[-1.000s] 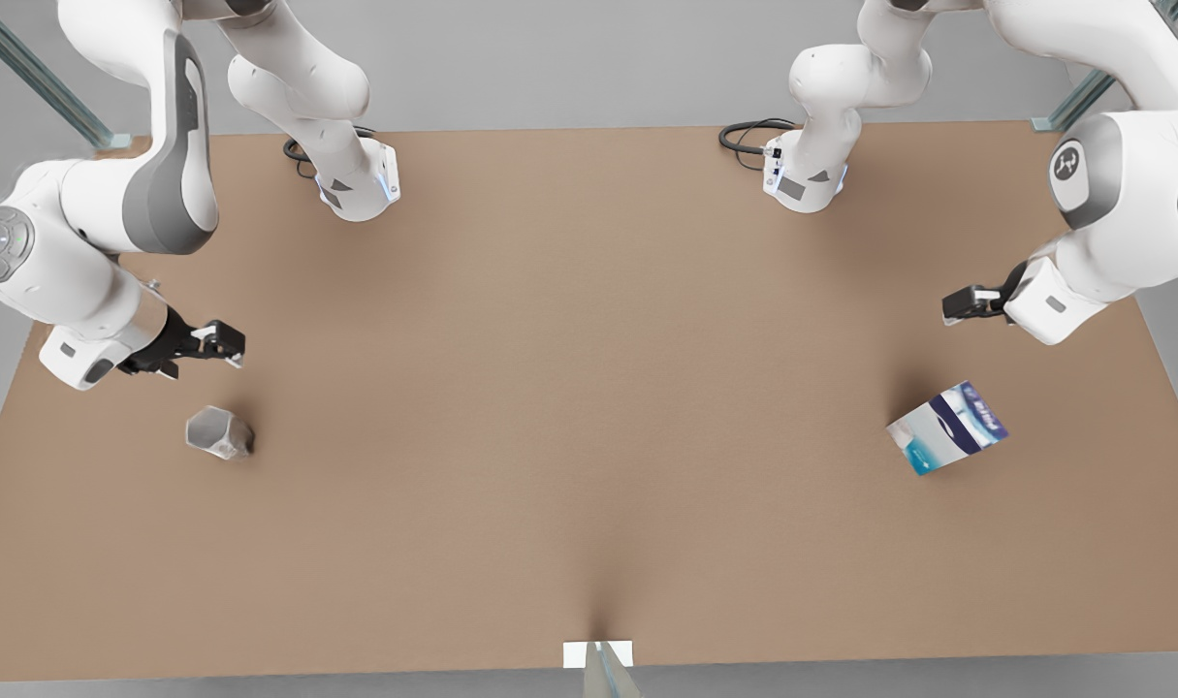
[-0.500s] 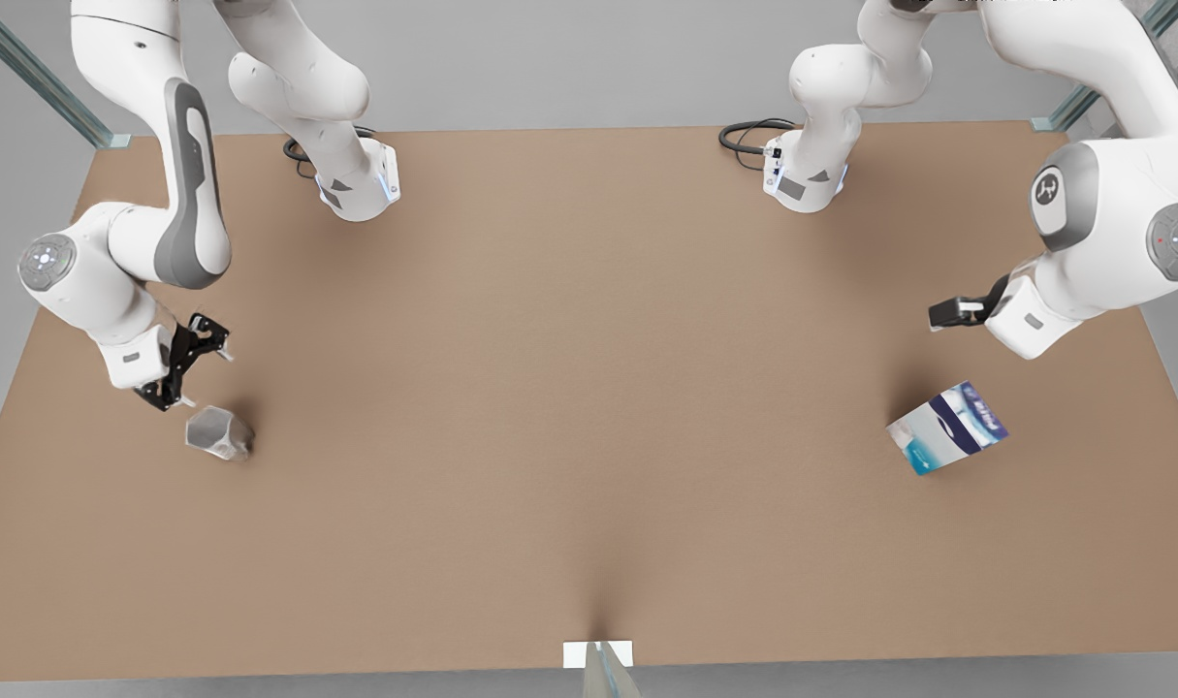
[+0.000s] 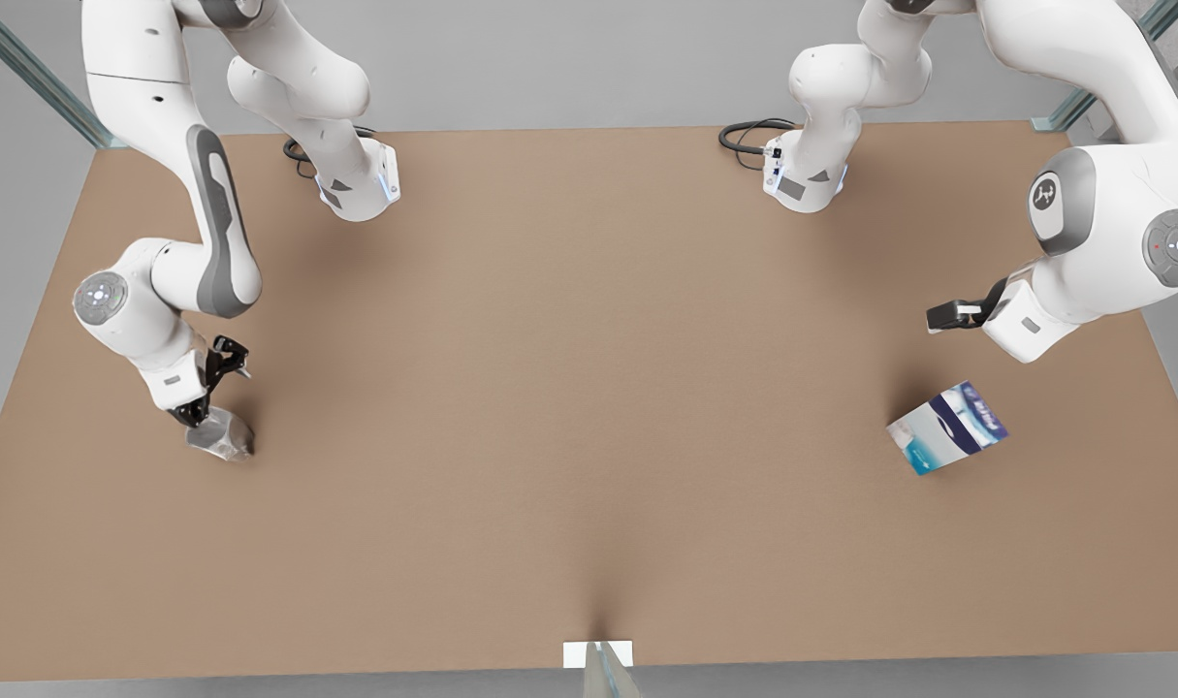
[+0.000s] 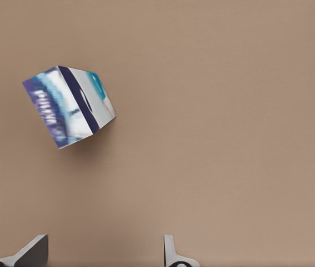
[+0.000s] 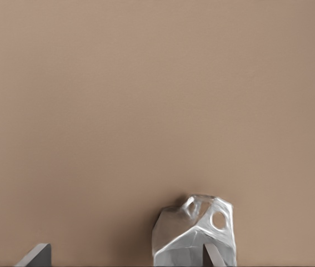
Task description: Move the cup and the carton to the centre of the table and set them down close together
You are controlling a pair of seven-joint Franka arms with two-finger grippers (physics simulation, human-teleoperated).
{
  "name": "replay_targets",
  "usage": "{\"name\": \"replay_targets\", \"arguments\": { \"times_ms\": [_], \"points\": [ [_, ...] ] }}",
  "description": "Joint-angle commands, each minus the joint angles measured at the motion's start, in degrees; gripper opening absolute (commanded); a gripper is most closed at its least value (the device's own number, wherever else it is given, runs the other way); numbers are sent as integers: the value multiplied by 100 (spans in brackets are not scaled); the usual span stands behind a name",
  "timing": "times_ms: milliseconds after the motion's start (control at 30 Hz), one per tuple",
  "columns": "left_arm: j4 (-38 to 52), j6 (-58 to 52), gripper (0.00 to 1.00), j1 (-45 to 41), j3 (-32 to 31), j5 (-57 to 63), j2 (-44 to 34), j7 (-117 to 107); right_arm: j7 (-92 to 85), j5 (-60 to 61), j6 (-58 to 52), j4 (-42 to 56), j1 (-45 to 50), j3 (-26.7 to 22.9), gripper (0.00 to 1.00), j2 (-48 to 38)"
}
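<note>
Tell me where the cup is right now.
The cup sits on the table near the front view's left edge, under the right gripper, far from the carton.

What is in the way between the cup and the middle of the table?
Nothing visible. The cup sits near the front view's left edge, under the right gripper. Bare table runs from it to the middle. The carton is far across.

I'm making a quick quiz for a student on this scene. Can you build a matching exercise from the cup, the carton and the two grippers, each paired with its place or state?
Things:
1. cup
2. carton
3. right gripper
4. left gripper

Descriptions:
A. open, away from its object
B. printed white, blue and teal
C. open, one finger right at the cup
D. silvery, at the front view's left

Pairs: 1-D, 2-B, 3-C, 4-A
</note>
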Motion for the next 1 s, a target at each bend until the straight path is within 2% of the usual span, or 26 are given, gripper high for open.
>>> {"name": "replay_targets", "arguments": {
  "times_ms": [0, 200, 467, 500, 600, 967],
  "points": [
    [0, 0, 100, -6, 0, 2, 0, -3, 1, 0, 9, 4, -42, -34, 100, 24],
    [0, 0, 100, 3, 9, -7, 44, 6, 10, 9, 9, 171, 72, -359, 100, 315],
    [9, 0, 100, 3, 9, 2, 70, 6, 80, 27, 35, 233, 204, -499, 100, 604],
    [9, 9, 100, -6, 9, -7, 79, 6, 89, 35, 35, 312, 344, -684, 100, 719],
    [9, 9, 100, 3, 9, -7, 88, 6, 133, 62, 44, 417, 406, -824, 100, 991],
    [26, 18, 100, 3, 18, 2, 123, 6, 168, 642, 62, 523, 538, -904, 100, 1510]
  ]
}}
